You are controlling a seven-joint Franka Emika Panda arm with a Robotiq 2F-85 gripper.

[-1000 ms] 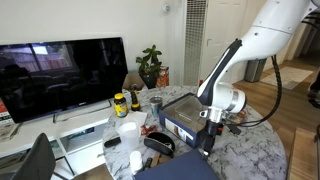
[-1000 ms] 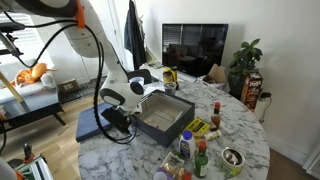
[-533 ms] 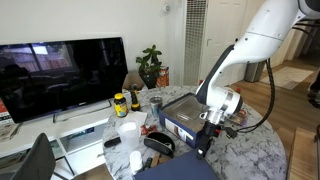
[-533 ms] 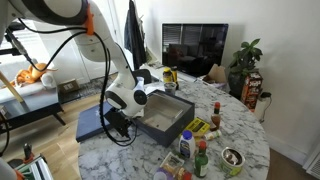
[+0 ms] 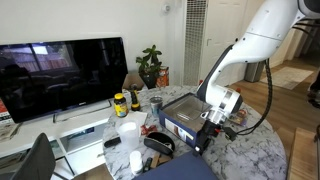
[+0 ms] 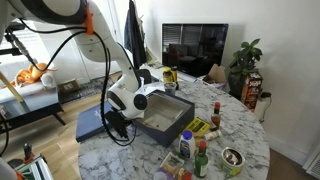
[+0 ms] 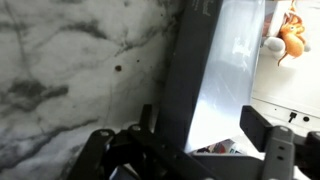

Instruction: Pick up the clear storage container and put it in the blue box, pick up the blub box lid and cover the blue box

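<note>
The blue box (image 6: 158, 135) stands open in the middle of the marble table; it also shows in an exterior view (image 5: 186, 126). Its inside looks pale grey, and I cannot make out the clear container. The blue lid (image 6: 90, 122) lies on the table beside the box, toward the table's edge (image 5: 178, 170). My gripper (image 6: 117, 125) is low at the lid's near edge (image 5: 205, 140). In the wrist view my gripper (image 7: 205, 135) has its jaws apart on either side of the lid (image 7: 230, 60), one by the table, one over the lid's top face.
Sauce bottles (image 6: 200, 155), a bowl (image 6: 232, 157) and packets crowd the far side of the box. A white cup (image 5: 128, 130), a yellow jar (image 5: 120, 103) and a black object (image 5: 160, 145) stand near the box. A TV (image 5: 60, 75) and a plant (image 5: 150, 65) are behind.
The arm has shifted slightly toward the lid's edge. The lid has shifted slightly and the box has not moved.
</note>
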